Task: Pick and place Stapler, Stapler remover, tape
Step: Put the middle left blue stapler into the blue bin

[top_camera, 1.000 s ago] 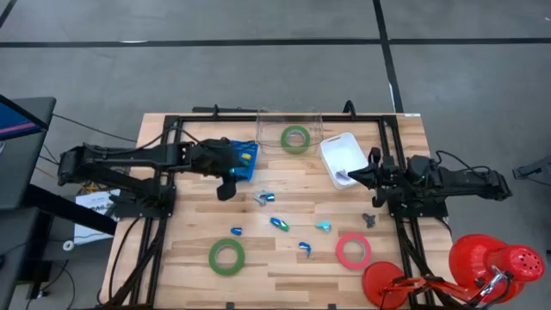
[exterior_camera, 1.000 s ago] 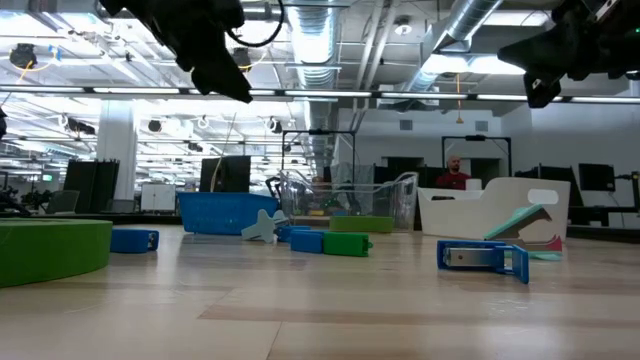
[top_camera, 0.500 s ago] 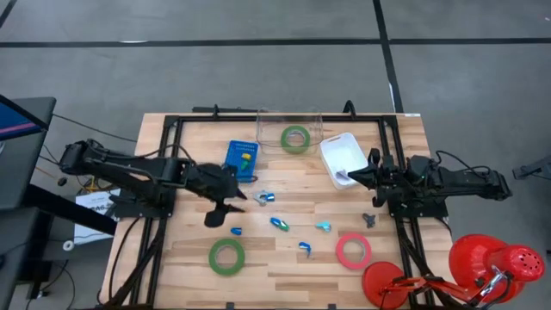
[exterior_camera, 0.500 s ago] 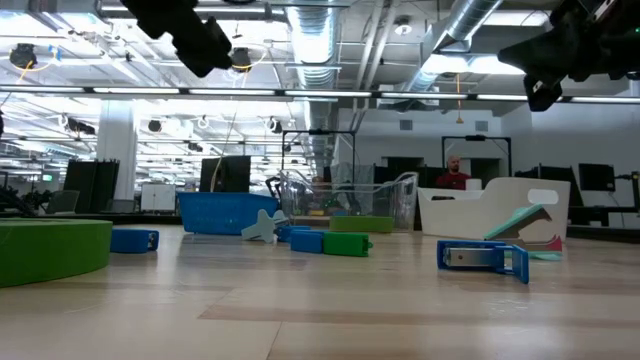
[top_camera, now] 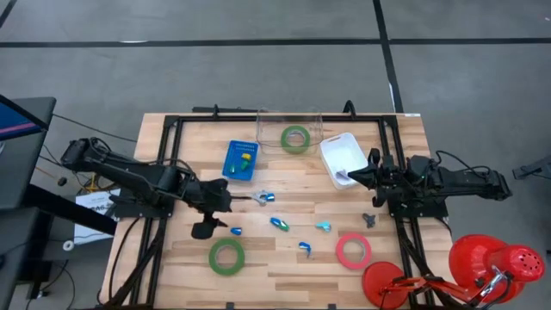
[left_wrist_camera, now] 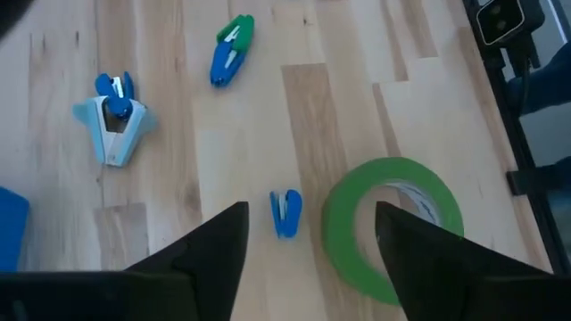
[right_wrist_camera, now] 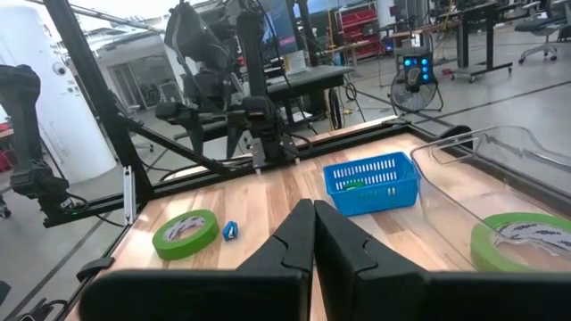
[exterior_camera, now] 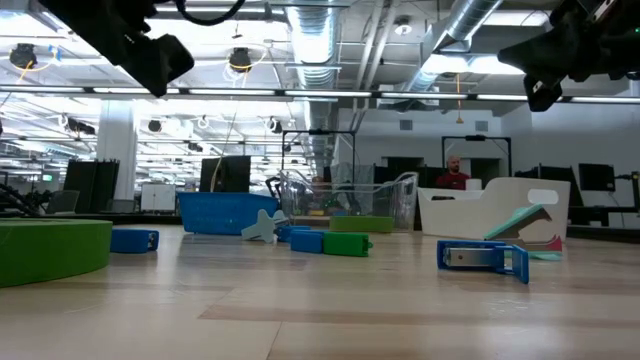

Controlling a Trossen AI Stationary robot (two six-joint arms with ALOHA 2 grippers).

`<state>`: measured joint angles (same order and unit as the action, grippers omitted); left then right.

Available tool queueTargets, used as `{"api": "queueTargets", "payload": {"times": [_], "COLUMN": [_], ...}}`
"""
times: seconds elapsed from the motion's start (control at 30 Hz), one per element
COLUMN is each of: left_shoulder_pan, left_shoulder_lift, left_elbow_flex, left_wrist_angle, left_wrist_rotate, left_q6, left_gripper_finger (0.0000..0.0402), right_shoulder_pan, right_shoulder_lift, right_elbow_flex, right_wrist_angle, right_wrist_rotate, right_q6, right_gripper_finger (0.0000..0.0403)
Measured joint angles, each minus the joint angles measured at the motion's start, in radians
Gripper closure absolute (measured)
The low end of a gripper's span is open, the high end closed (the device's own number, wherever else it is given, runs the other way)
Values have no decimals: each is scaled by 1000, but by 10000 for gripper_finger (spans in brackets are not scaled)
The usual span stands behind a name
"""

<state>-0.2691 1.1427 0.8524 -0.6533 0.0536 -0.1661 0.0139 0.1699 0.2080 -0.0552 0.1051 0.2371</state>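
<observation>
Blue mini stapler lies just ahead of the left tool, between its spread fingers, long axis along the reach; green tape beside. Right tool, pressed together, is well apart.

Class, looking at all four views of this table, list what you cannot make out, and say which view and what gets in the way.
- White bin, high view: the right gripper covers one corner; the contents there are hidden.
- Green tape roll, left wrist view: one dark finger cuts off part of it.
- Blue basket, low view: its wall hides what lies inside.
- Person, low view: too small for detail.
</observation>
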Motion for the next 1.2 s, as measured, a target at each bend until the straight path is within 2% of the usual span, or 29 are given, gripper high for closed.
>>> {"api": "queueTargets", "payload": {"times": [0.17, 0.37, 0.63, 0.9, 1.2], "left_shoulder_pan": [0, 0, 0, 0, -31], "left_shoulder_lift": [0, 14, 180, 322, 359], "left_elbow_flex": [1, 70, 203, 208, 196], "left_wrist_angle": [-2, -67, -262, -259, -141], "left_wrist_rotate": [0, 0, -10, -12, -30], "left_q6": [0, 3, 3, 4, 8], "left_gripper_finger": [138, 131, 131, 131, 155], "right_shoulder_pan": [-1, -1, -1, -1, -1], "right_shoulder_lift": [0, 0, 0, 0, 0], "right_elbow_flex": [0, 0, 0, 0, 0], "right_wrist_angle": [-1, -33, -45, -52, -60], "right_wrist_rotate": [0, 0, 0, 0, 0], "right_q6": [1, 69, 78, 78, 78], "right_gripper_finger": [403, 403, 403, 403, 403]}}
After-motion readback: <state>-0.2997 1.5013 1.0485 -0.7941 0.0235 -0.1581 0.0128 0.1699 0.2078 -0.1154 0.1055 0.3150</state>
